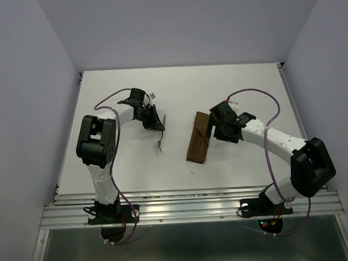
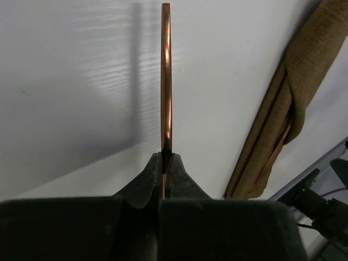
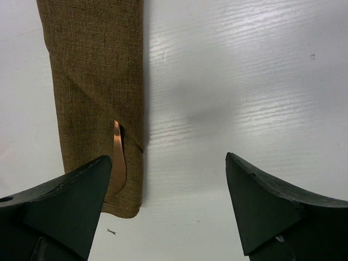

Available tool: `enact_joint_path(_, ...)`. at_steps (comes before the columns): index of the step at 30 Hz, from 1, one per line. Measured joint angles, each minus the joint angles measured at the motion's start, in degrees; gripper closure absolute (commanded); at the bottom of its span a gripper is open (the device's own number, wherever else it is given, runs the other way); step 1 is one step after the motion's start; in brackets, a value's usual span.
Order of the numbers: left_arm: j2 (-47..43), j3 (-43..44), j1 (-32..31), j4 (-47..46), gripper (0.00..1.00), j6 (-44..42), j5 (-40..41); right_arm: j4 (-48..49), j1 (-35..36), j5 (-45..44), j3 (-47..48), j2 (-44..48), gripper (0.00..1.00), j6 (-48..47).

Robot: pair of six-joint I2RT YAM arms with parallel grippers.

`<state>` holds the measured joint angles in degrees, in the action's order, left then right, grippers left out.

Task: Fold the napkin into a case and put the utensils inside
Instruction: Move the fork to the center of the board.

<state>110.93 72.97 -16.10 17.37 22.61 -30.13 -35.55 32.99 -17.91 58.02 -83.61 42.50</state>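
Plainly, left gripper (image 2: pixel 165 159) clamps utensil (image 2: pixel 166 81), case (image 2: pixel 283 109) nearby

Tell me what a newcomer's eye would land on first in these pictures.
The dark brown case lies mid-table, with one copper-coloured utensil peeking from its slit. Left of it, the left tool is shut on a second utensil, a thin stick standing out past its tips. The right tool stands open next to the case.
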Motion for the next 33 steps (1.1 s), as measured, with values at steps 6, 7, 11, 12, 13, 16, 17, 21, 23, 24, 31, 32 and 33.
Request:
enact_joint_path(6, 1.4, -1.2, 0.0, -3.1, 1.00, 0.2, -5.4, 0.0, 0.0, 0.0, 0.0, -0.1, 0.09, 0.0)
enact_joint_path(7, 2.1, -1.3, 0.0, -3.2, 0.99, 0.2, -5.4, 0.0, 0.0, 0.0, 0.0, -0.1, 0.09, 0.0)
enact_joint_path(11, 3.7, -1.4, 0.0, -3.5, 0.89, 0.4, -5.9, 0.0, 0.0, 0.0, 0.0, -0.1, 0.09, 0.0)
enact_joint_path(12, 3.7, -1.4, 0.1, -3.6, 0.84, 0.4, -5.5, 0.0, 0.0, 0.0, 0.0, -0.1, 0.09, 0.0)
enact_joint_path(13, 3.7, -1.4, 0.1, -3.7, 0.82, 0.4, -5.4, 0.0, 0.0, 0.0, 0.0, -0.1, 0.09, 0.0)
enact_joint_path(16, 3.7, -1.4, 0.1, -3.7, 0.69, 0.7, -4.0, 0.0, 0.0, 0.0, 0.0, -0.1, 0.09, 0.0)
enact_joint_path(17, 3.7, -1.4, 0.0, -3.7, 0.64, 0.6, -3.8, 0.0, 0.0, 0.0, 0.0, -0.1, 0.09, 0.0)
enact_joint_path(21, 2.8, -1.4, 0.0, -3.6, 0.54, 1.5, -2.2, 0.0, 0.0, 0.0, 0.0, -0.1, 0.09, 0.0)
enact_joint_path(23, 2.2, -1.4, 0.0, -3.4, 0.54, 1.5, -0.4, 0.0, 0.0, 0.0, 0.0, -0.1, 0.09, 0.0)
enact_joint_path(24, 2.1, -1.4, 0.0, -3.4, 0.53, 1.5, 0.1, 0.0, 0.0, 0.0, 0.0, -0.1, 0.09, 0.0)
enact_joint_path(31, -0.3, -2.2, 0.1, -1.9, 0.53, 0.7, 7.5, 0.0, 0.0, 0.2, 0.0, -0.1, 0.09, 0.0)
enact_joint_path(32, -1.1, -2.5, 0.0, -1.2, 0.53, 0.3, 9.2, 0.0, 0.0, 0.3, 0.0, -0.1, 0.09, 0.0)
enact_joint_path(33, -1.7, -2.8, 0.0, -0.6, 0.51, 0.0, 10.7, 0.0, 0.0, 0.3, 0.0, -0.1, 0.09, 0.0)
